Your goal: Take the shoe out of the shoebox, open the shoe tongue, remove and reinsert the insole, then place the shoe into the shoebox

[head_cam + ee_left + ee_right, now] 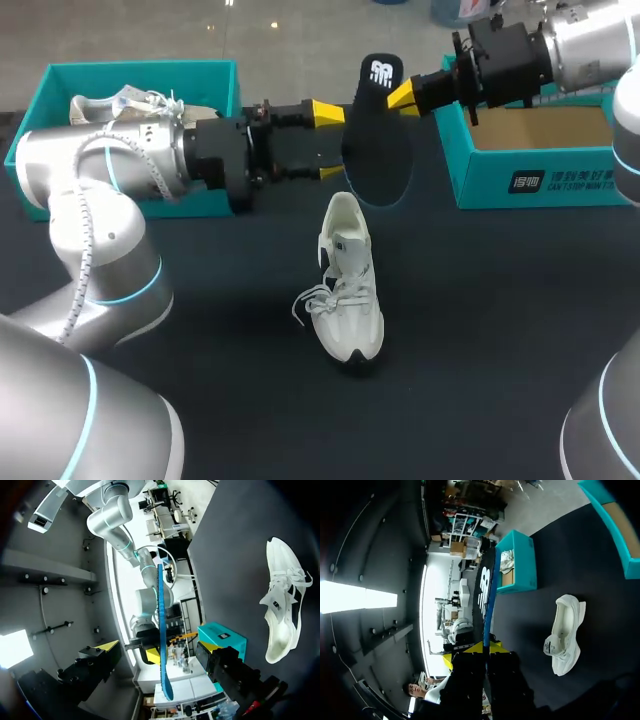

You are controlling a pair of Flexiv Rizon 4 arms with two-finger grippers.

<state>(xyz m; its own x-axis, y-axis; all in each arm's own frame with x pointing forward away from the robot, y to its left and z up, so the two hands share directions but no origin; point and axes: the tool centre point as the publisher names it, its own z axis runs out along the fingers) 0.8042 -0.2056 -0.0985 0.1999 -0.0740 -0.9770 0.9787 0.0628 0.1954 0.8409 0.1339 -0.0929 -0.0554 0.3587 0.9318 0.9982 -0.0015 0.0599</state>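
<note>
Head view: the insole is up in the air, roughly flat, above the dark table btwn the two grippers. The right gripper pinches its upper part; only one yellow tip shows, the other is behind the insole. The left gripper has its jaws spread wide, tips just beside the insole's edge; can't tell if they touch. The shoe lies on the table below, white, laces loose. The left shoebox is partly hidden by the left arm, w/ a second shoe inside. The right shoebox is cut off at the edge.

Left wrist view: the insole is seen edge-on, a thin blue strip btwn the left gripper's parted fingers, gap on both sides. The right gripper grips it from beyond, mostly hidden. The shoe lies off to the side on the table. The right shoebox is half covered by a finger.

Right wrist view: the right gripper is clamped on the insole, which is straight ahead and blocks what's behind it. The shoe is beside it on the table, the left shoebox farther off, and only a corner of the right shoebox shows.
</note>
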